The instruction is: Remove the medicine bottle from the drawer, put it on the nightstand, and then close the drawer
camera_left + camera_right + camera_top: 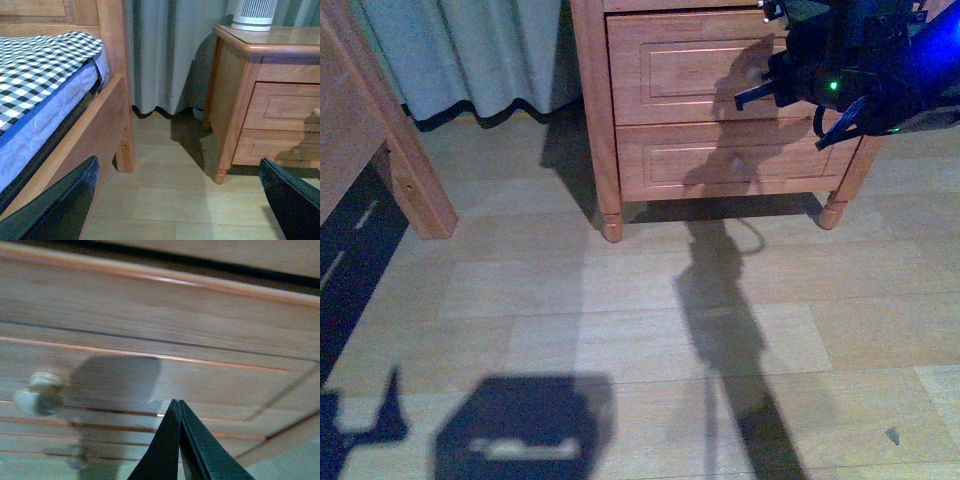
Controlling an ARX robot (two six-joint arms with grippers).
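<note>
Wooden and shut flush, the drawer [685, 68] sits as the upper, taller front of the nightstand [595, 120]; we cannot see the medicine bottle anywhere. Our right gripper [179, 412] hangs just before that panel, beside the round knob [41, 392], its fingers pressed together on nothing. Our left gripper [175, 200] hovers well apart over the floor [620, 320], fingers spread wide. A ribbed cylinder [254, 14] stands on the nightstand top, near the bed [45, 90].
</note>
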